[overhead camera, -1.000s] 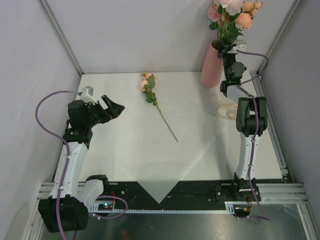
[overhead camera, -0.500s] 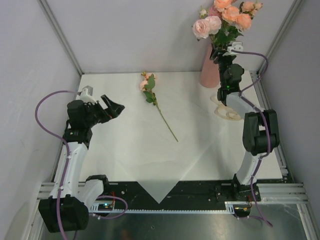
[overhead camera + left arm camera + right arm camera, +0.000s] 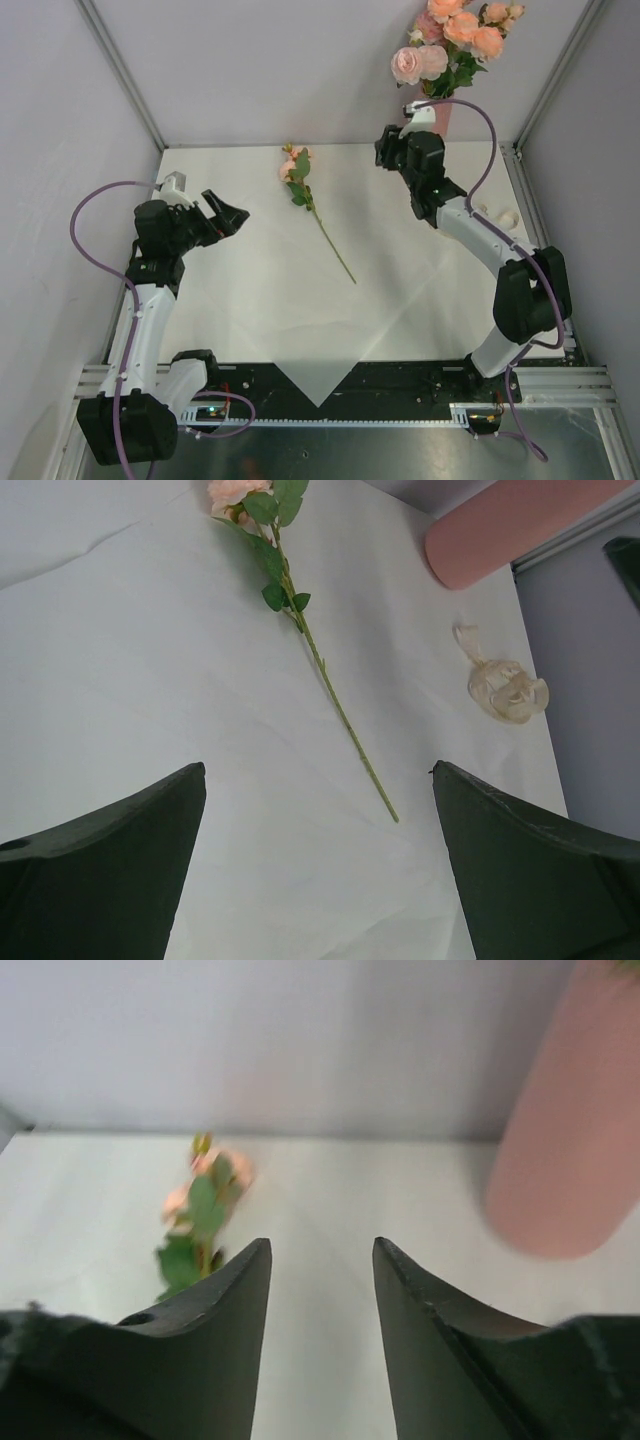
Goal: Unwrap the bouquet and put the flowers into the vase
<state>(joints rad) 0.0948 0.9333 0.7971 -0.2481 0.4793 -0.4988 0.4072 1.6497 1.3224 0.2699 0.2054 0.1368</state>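
The bouquet is unwrapped; its white paper (image 3: 290, 320) lies spread flat on the table. Most flowers (image 3: 452, 35) stand in the pink vase (image 3: 443, 113) at the back right, seen also as the vase (image 3: 570, 1130) and vase (image 3: 520, 530). One rose (image 3: 296, 170) with a long stem lies on the paper, rose (image 3: 290, 590), blurred rose (image 3: 205, 1210). My right gripper (image 3: 384, 152) hangs open and empty left of the vase, right gripper (image 3: 321, 1243). My left gripper (image 3: 232, 208) stands wide open at the left, left gripper (image 3: 318, 768), short of the stem's end.
A cream ribbon (image 3: 505, 685) lies on the table right of the vase's base, ribbon (image 3: 505, 215). One corner of the paper (image 3: 318, 385) hangs over the front rail. Grey walls and frame posts close in the back and sides.
My right gripper has opened, let go of the flowers in the vase and swung left and down away from it. The left arm has not moved.
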